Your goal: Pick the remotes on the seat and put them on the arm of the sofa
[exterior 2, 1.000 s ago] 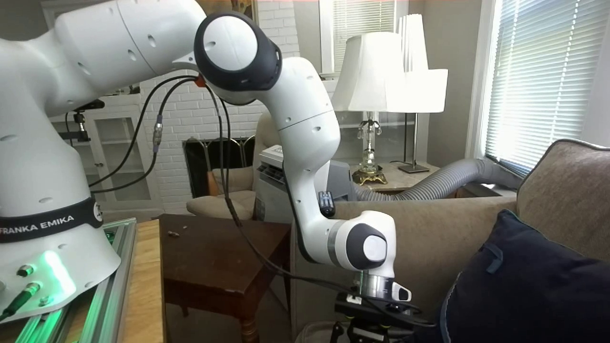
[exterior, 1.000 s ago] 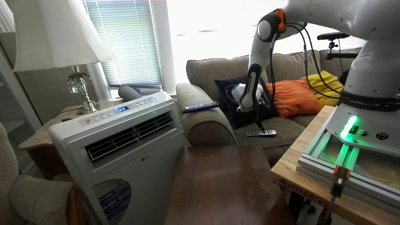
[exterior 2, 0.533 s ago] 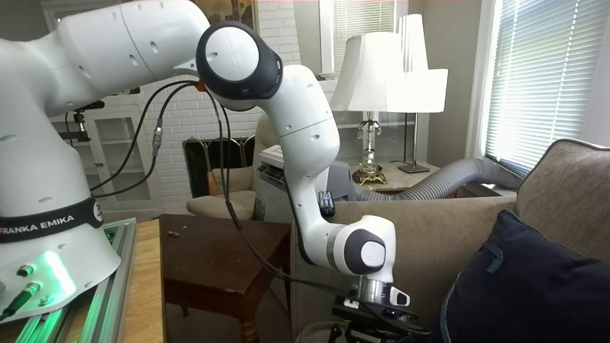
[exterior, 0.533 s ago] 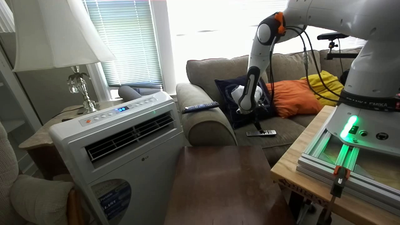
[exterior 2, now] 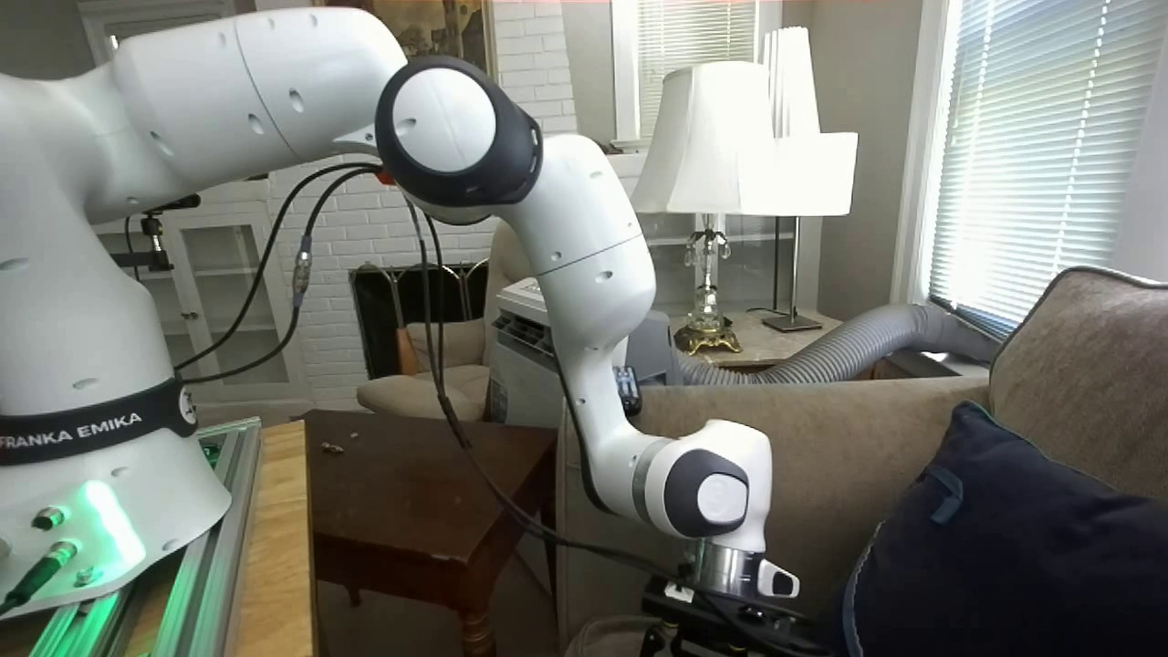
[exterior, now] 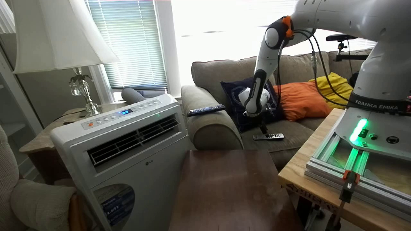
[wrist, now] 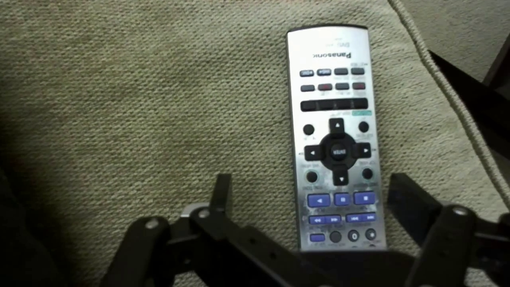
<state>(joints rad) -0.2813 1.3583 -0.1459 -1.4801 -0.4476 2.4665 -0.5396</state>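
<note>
- A slim silver remote (wrist: 336, 137) with black and blue buttons lies flat on the grey-beige fabric seat (wrist: 171, 99).
- The black jaws hang spread wide over it.
- A long dark remote (exterior: 206, 110) rests on the rounded grey-beige sofa arm (exterior: 196, 97).

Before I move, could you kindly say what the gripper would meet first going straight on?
Likely the silver remote on the seat, in line with the open gripper; depth is unclear, so its fingers may touch the seat first.
</note>
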